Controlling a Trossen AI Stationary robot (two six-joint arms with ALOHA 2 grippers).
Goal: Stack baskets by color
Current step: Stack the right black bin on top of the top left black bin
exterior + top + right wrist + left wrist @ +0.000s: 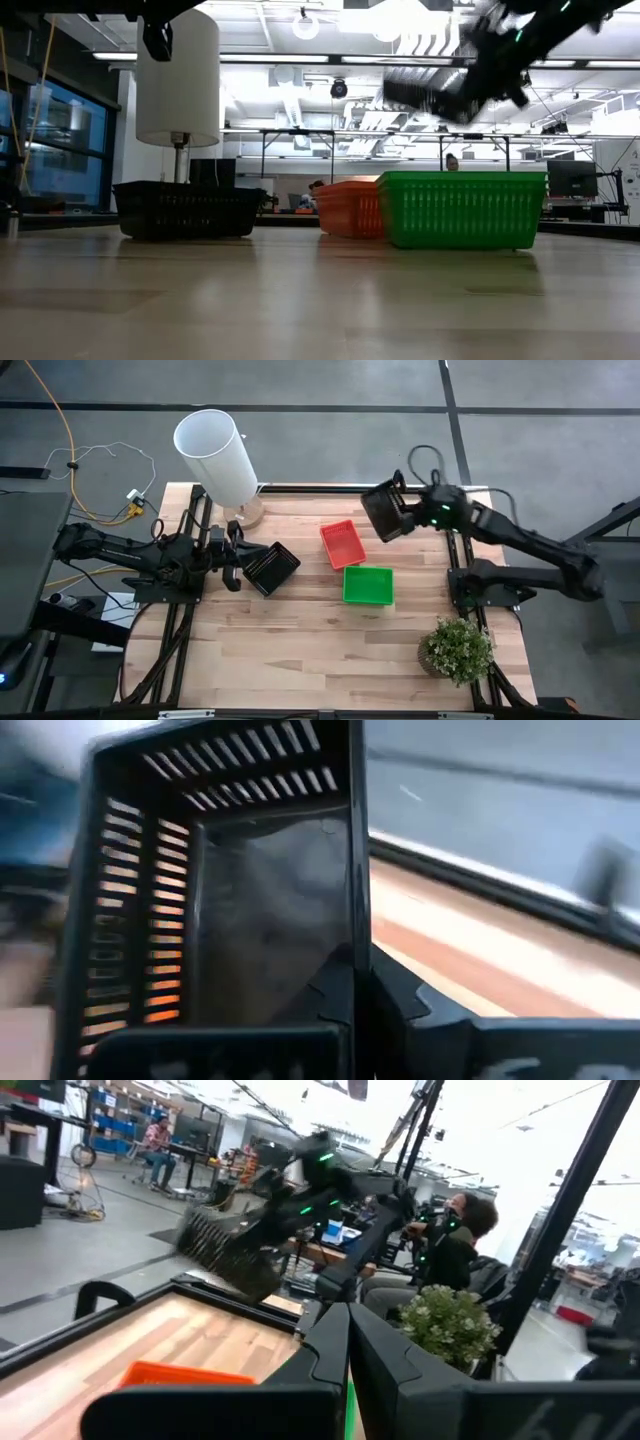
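Observation:
My right gripper (398,518) is shut on a black basket (380,515) and holds it in the air over the table's far right part; the low view shows that basket (430,95) high and tilted. A second black basket (271,567) stands on the table at the left. My left gripper (240,556) hangs shut just left of it and above it (155,38), holding nothing. A red basket (341,544) and a green basket (367,585) stand side by side on the table's middle. My right gripper pinches one side wall of the black basket at its rim (354,935), one finger inside the basket and one outside. The fingers come from the table's right, slanting down. The basket is lifted clear of the table and tilted.
A tall white cylinder (215,455) stands at the table's far left corner. A small potted plant (458,648) stands near the right front corner. Bare wood (300,650) lies along the near half of the table. People sit in the room behind.

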